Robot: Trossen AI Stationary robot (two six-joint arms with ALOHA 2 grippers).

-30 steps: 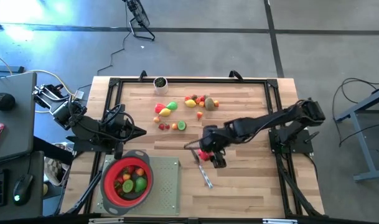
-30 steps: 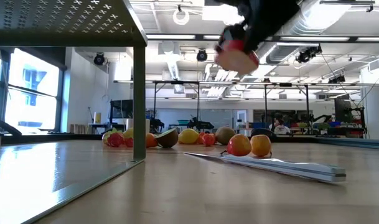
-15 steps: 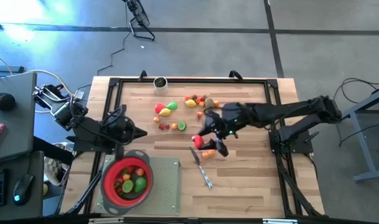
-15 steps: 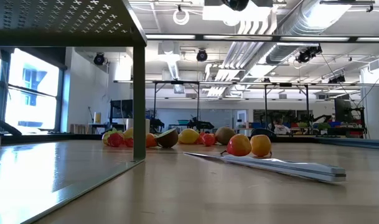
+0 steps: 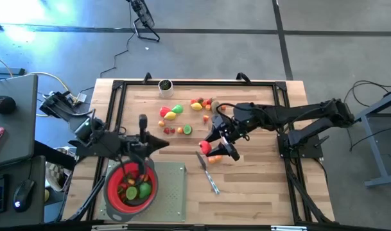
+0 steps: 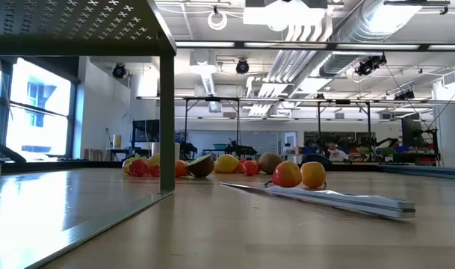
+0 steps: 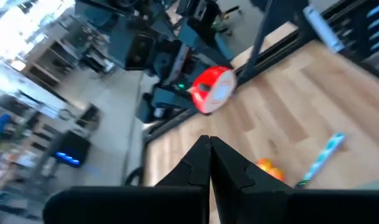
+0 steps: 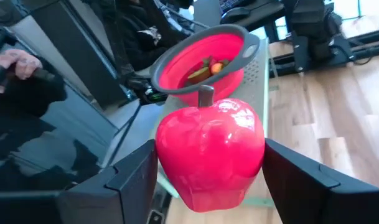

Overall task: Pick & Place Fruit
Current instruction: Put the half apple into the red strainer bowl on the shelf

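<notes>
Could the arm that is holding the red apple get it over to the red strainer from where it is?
Probably yes. The right gripper holds the red toy apple off the table, and the red strainer sits open-topped on the green mat. But the left gripper, shut, hangs beside the strainer and may crowd the approach.

High view looks straight down; low view sits at tabletop level; both share the knife (image 5: 208, 173).

I see a glossy red apple (image 8: 209, 152) with brown stem between my black right fingers (image 8: 130, 180). Red strainer (image 5: 115, 190) with grey rim on pale green perforated mat (image 5: 173, 192). Bench (image 5: 259, 192) is light striped wood. Loose fruit (image 5: 196, 106) are yellow, orange, green.
</notes>
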